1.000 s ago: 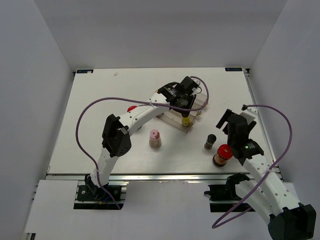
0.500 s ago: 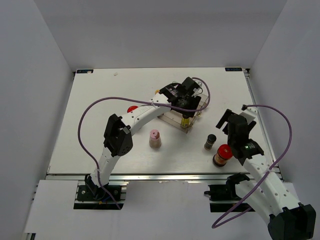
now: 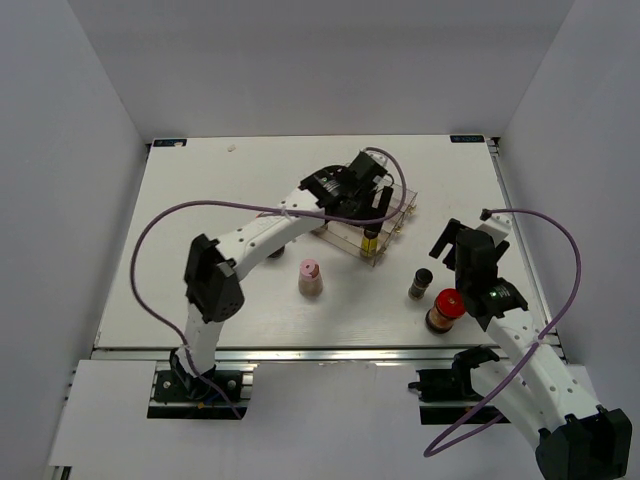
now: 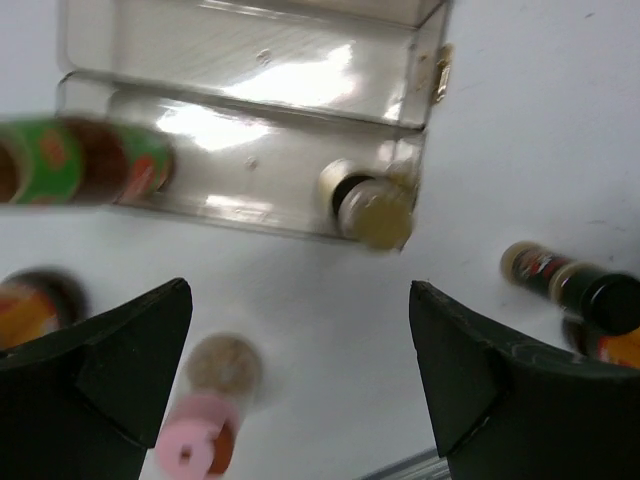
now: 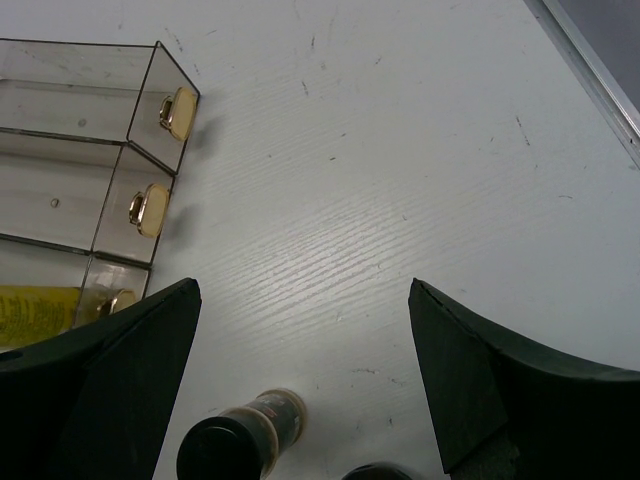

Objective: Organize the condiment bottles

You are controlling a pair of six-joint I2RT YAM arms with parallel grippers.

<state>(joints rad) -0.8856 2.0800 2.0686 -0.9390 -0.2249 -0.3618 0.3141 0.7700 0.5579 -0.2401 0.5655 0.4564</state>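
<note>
A slim yellow-capped bottle [image 3: 371, 240] [image 4: 378, 215] stands in the lowest step of the clear rack [image 3: 398, 212] [image 4: 280, 80], at its near corner. A second bottle with a green label [image 4: 85, 175] stands further along the same step, blurred. My left gripper [image 3: 365, 188] [image 4: 298, 300] hovers open above the rack, holding nothing. On the table in front are a pink-capped shaker [image 3: 311, 278] [image 4: 200, 440], a black-capped bottle [image 3: 421, 283] [image 5: 240, 440] and a red-lidded jar [image 3: 443, 310]. My right gripper [image 3: 452, 240] [image 5: 303, 290] hangs open and empty just beyond the black-capped bottle.
Another dark jar [image 4: 30, 310] stands left of the rack, blurred in the left wrist view and hidden under my left arm from above. The rack's two upper steps [image 5: 60, 100] hold nothing. The table's right edge [image 3: 525, 260] runs close to my right arm.
My left gripper has opened and let go of the yellow-capped bottle, which now stands in the rack. The gripper has drawn up and back to the left. The right arm is still.
</note>
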